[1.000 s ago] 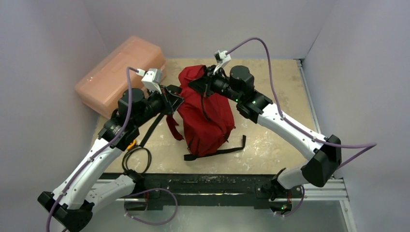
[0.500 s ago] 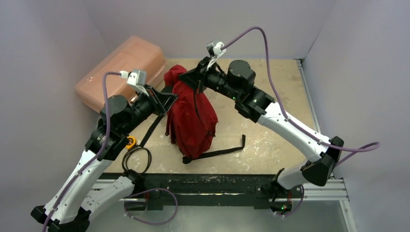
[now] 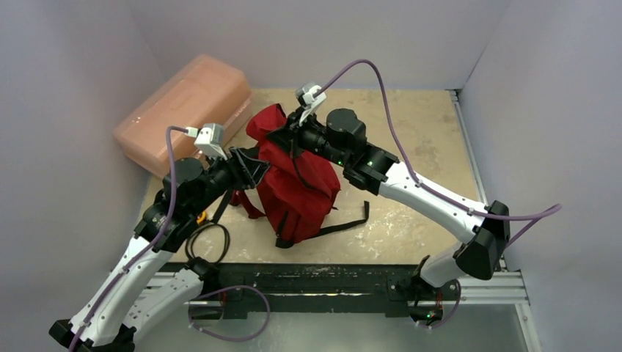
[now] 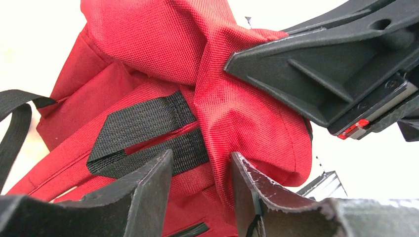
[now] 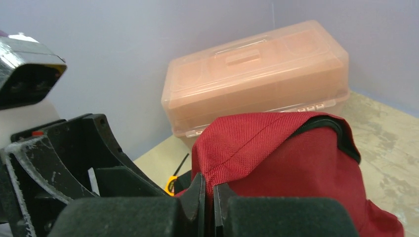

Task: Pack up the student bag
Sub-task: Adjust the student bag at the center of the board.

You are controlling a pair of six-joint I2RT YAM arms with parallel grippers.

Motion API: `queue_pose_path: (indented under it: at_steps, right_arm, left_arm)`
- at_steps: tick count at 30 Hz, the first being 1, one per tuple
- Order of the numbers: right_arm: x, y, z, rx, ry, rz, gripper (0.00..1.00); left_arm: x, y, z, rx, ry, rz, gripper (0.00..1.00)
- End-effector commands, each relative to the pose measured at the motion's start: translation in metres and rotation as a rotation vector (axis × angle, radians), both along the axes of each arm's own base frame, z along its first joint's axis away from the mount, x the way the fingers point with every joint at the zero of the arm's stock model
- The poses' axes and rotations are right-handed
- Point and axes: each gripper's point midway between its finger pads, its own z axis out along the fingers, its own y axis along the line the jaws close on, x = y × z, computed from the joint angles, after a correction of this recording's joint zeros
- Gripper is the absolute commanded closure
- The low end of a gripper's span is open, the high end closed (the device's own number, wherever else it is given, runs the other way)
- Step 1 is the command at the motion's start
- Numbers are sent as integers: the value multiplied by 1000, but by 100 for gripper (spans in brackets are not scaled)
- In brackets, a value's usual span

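Observation:
The student bag (image 3: 301, 192), dark red with black straps, stands slumped at the table's middle. My right gripper (image 3: 284, 137) is at the bag's top edge and is shut on a fold of its red fabric (image 5: 276, 148), pinched at the jaw tips (image 5: 208, 192). My left gripper (image 3: 258, 170) is against the bag's left side. Its jaws (image 4: 201, 170) stand apart, with a ridge of the bag (image 4: 148, 39) fabric running loosely between them beside a black webbing strap (image 4: 143, 131). The right gripper's fingers (image 4: 306, 64) show black at the upper right of the left wrist view.
A pink translucent plastic box (image 3: 187, 103) lies at the back left against the wall, also visible as the box (image 5: 257, 84). A small yellow object (image 3: 199, 217) and a black cord loop (image 3: 209, 242) lie near the left arm. A loose black strap (image 3: 345, 227) trails toward the front.
My left gripper has opened and let go of the bag's fabric. The right gripper moved left with the bag's top, and the bag has sagged.

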Motion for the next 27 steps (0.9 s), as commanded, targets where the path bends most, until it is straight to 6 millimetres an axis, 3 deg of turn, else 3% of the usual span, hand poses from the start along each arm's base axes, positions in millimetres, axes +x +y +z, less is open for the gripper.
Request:
queue_pose_path:
  at_steps: [1,6,12,15,18,19,21,24,27]
  right_arm:
    - [-2,-8,58,101,-113,-31,100]
    - [11,-28,65,123,-121,-120,100]
    - [51,-79,71,145,-95,-285,100]
    - [74,-120,48,138,-63,-427,100]
    - [93,-161,8,106,-11,-522,100]
    - [95,-166,-8,95,20,-501,100]
    - [98,-178,-17,93,33,-503,100]
    - [106,-213,-7,124,27,-602,100]
    - [111,-259,31,168,-18,-720,100]
  left_arm:
    - [-2,8,16,16,-21,25,53]
    - [-6,11,20,9,-31,28,49]
    - [-13,15,29,-4,-53,27,44]
    - [-16,17,33,-1,-57,27,42]
    - [-19,19,32,8,-60,25,41]
    - [-19,19,30,9,-58,25,41]
    - [-17,18,28,5,-56,26,40]
    - [-11,14,26,0,-44,26,40]
    - [-9,7,26,-3,-30,3,41]
